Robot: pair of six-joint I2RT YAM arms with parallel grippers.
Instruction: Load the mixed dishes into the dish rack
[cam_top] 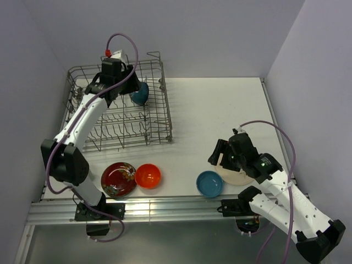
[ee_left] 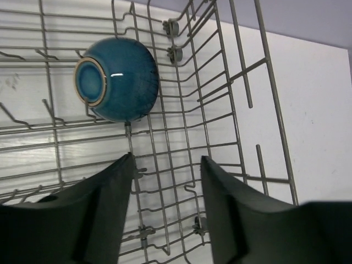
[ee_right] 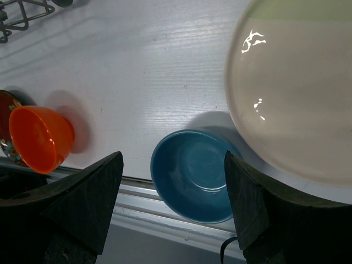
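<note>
While the left gripper (ee_left: 165,214) hangs over the dish rack (cam_top: 168,118) with jaws apart and only rack wire between them, the teal-outside beige-inside bowl (ee_left: 118,80) sits inside the rack, near its far right corner. The bowl is tipped over: its foot ring faces the left wrist camera and its mouth is turned away, hidden. Its foot-to-mouth axis is tilted, not upright. It's round and deep with a glossy teal glaze, and the foot ring is a pale beige band around a teal centre. It rests among the wires. The rack is grey metal wire in an open grid with upright tines.

Relative to the hand, the bowl lies ahead of the fingertips, offset toward the left-hand finger (ee_left: 104,214) in that view, clear of both.

The right gripper (ee_right: 173,198) has its jaws spread wide and empty. It hovers above the small blue bowl (ee_right: 192,176), which sits mouth up at the near edge of the white table (cam_top: 220,110). The large cream plate (ee_right: 291,93) lies flat and glossy just beside the blue bowl; I can't tell if they touch. The orange bowl (ee_right: 39,137) is further left, mouth up, right next to the red floral-patterned bowl (cam_top: 118,179).
</note>
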